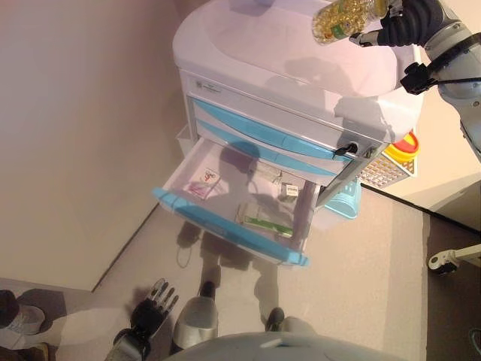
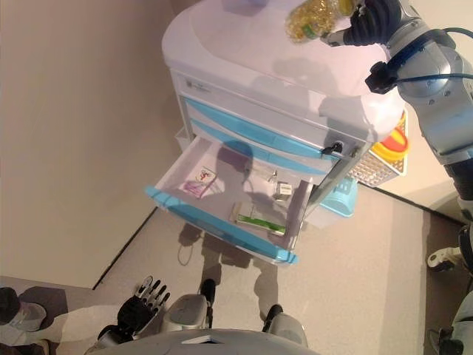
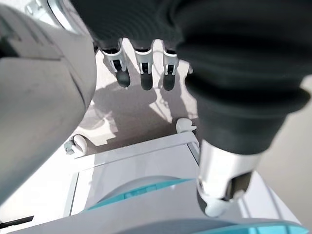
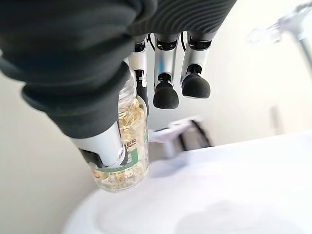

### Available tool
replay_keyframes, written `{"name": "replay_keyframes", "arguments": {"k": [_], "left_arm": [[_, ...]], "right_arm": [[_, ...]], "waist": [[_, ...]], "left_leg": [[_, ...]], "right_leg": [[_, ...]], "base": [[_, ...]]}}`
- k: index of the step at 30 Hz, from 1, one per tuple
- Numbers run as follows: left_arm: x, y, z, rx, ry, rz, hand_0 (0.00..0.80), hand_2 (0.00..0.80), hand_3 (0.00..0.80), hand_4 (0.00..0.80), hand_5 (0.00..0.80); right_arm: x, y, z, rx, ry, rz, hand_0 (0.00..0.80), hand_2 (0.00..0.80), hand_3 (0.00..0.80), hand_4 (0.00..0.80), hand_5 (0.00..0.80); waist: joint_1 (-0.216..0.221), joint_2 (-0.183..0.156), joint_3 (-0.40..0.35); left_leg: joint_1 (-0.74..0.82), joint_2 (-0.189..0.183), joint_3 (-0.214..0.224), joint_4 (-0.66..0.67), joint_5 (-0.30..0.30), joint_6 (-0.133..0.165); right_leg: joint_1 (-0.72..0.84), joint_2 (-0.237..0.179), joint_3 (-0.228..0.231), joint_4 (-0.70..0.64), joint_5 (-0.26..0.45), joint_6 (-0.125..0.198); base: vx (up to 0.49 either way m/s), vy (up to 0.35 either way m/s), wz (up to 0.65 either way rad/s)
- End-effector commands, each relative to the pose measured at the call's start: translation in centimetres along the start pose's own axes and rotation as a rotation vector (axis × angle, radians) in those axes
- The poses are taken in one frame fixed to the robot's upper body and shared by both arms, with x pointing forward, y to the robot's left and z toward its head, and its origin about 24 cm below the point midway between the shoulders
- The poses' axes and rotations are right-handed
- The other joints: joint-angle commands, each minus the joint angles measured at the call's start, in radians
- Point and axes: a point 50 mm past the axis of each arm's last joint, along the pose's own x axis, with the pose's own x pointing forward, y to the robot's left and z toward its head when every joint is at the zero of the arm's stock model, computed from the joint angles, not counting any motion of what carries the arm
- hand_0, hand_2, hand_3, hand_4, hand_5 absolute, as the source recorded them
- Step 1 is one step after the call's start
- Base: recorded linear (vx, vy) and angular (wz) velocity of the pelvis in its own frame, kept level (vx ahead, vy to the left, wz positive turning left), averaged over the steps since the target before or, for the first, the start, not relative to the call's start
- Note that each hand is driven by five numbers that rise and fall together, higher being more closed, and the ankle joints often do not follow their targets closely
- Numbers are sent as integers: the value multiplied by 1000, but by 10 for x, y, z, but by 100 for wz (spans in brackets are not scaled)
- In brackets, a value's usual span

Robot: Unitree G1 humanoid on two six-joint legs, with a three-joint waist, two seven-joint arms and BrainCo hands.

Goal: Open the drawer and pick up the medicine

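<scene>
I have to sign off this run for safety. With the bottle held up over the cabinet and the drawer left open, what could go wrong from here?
1. The right hand pinches the bottle of yellow capsules near one end only; the bottle hangs tilted above the cabinet top, so it might slip and fall.
2. The drawer stands pulled out with packets inside; stepping closer may knock its blue front.
3. The left hand hangs open low down, too far to catch anything.

A plain beige wall (image 1: 83, 113) runs down the left side and meets a pale speckled floor (image 1: 361, 278) along a dark seam. On the cabinet's right side hangs a white perforated basket (image 1: 385, 171) with a yellow and red container (image 1: 406, 144) inside it, and a white castor (image 1: 443, 262) stands nearby.
</scene>
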Motion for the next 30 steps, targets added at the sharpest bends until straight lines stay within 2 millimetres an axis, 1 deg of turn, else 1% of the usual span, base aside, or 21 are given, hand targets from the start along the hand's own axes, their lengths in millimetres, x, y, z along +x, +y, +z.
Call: {"name": "replay_keyframes", "arguments": {"k": [1, 6, 11, 17, 19, 20, 22, 25, 30], "left_arm": [[-7, 9, 16, 41, -19, 20, 0, 0, 0, 0, 0], [-7, 10, 22, 47, -19, 23, 0, 0, 0, 0, 0], [-7, 9, 25, 55, -17, 19, 0, 0, 0, 0, 0], [-6, 8, 30, 74, -10, 20, 0, 0, 0, 0, 0], [-6, 7, 30, 77, -9, 19, 0, 0, 0, 0, 0], [-6, 7, 32, 81, -7, 18, 0, 0, 0, 0, 0], [-6, 6, 33, 85, -5, 17, 0, 0, 0, 0, 0], [-6, 6, 35, 88, -2, 13, 0, 0, 0, 0, 0], [-6, 5, 36, 93, 1, 1, 0, 0, 0, 0, 0]], "right_arm": [[5, -51, 7, -145, 17, -147, 800, 800, 800, 800, 800], [13, -58, -10, -191, 131, -103, 800, 800, 800, 800, 800], [17, -54, -27, -224, 204, -24, 800, 800, 800, 800, 800], [19, -40, -47, -293, 275, 92, 800, 800, 800, 800, 800], [19, -37, -50, -304, 279, 109, 800, 800, 800, 800, 800], [20, -32, -53, -332, 291, 152, 800, 800, 800, 800, 800], [20, -27, -57, -340, 300, 190, 800, 800, 800, 800, 800], [18, -13, -63, -348, 305, 261, 800, 800, 800, 800, 800], [15, 7, -68, -350, 295, 343, 800, 800, 800, 800, 800]], "waist": [[35, -27, -17], [46, -32, -17], [58, -32, -17], [77, -32, -11], [80, -31, -10], [88, -32, -6], [92, -34, -3], [100, -33, 2], [109, -29, 10]], "left_leg": [[-2, -32, -40, 59, -137, -3], [-5, -34, -47, 59, -136, -2], [-8, -36, -54, 60, -135, 0], [-11, -37, -66, 54, -128, 0], [-13, -38, -69, 55, -128, 1], [-17, -39, -73, 58, -128, 0], [-21, -39, -76, 59, -127, 0], [-28, -39, -79, 62, -124, -1], [-34, -40, -87, 65, -123, 0]], "right_leg": [[48, 12, -33, -31, 37, 33], [51, 9, -37, -35, 41, 35], [52, 6, -43, -33, 42, 34], [53, -1, -56, -34, 46, 37], [53, -2, -57, -34, 46, 37], [52, -2, -59, -34, 47, 38], [51, -3, -61, -34, 48, 38], [48, -5, -65, -31, 48, 39], [46, -8, -70, -27, 48, 39]], "base": [[0, 0, 0], [1, 0, 1], [0, 8, 7], [-5, 4, 5], [0, 0, 0], [0, 0, 0], [-23, -3, 5], [-16, 4, 10], [0, 0, 0]]}}
